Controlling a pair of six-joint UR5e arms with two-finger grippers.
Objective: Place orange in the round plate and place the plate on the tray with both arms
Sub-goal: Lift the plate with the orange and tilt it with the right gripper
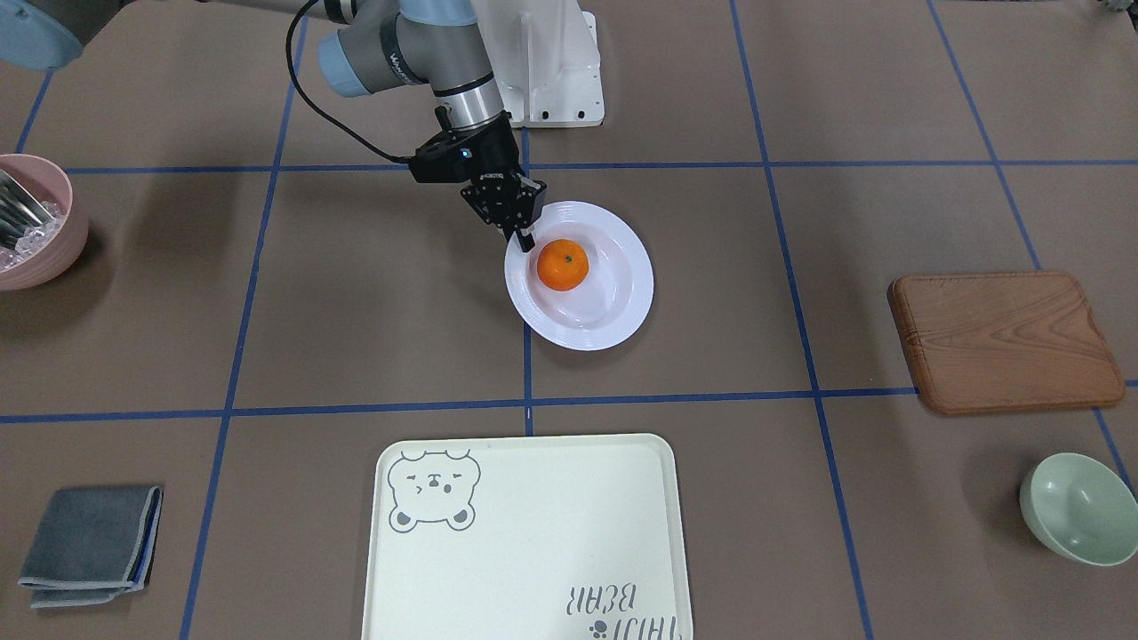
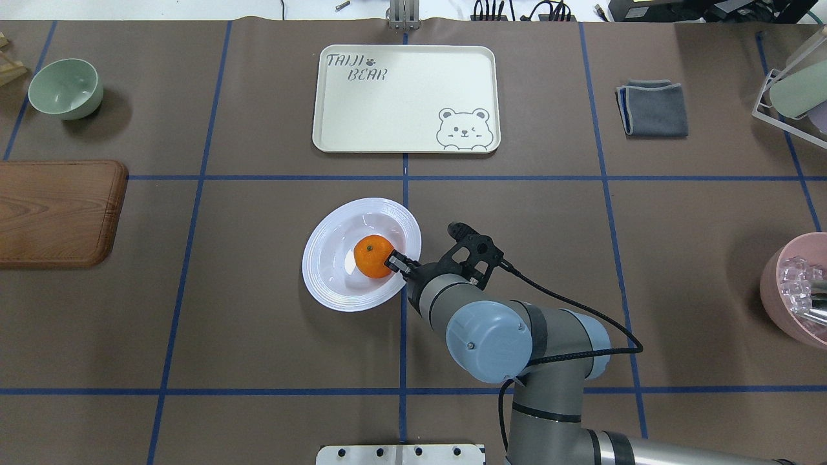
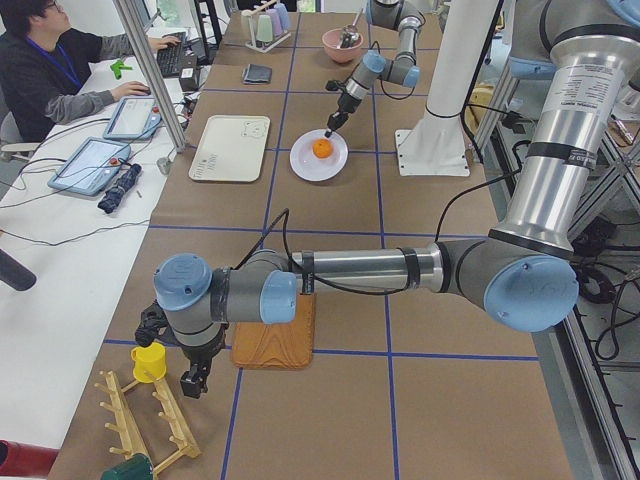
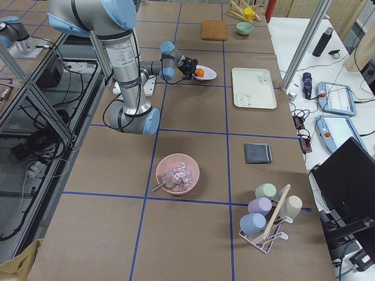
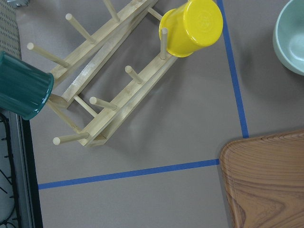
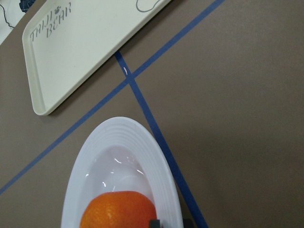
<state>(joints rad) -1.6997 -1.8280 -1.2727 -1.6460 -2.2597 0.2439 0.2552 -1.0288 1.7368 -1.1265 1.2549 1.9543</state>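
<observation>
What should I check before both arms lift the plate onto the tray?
1. Orange sits in the round plate's well: ok.
2. Tray bare, ready to receive: ok.
3. Table between plate and tray free of things: ok.
4. Right pincer at the plate's rim, beside the orange; grip on the rim: cannot tell.
5. Left pincer at the plate: not ok, it hangs by the cup rack at the table's end.

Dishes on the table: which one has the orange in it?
The white round plate in the middle holds the orange; the green bowl is empty, the pink bowl holds clear cubes.
</observation>
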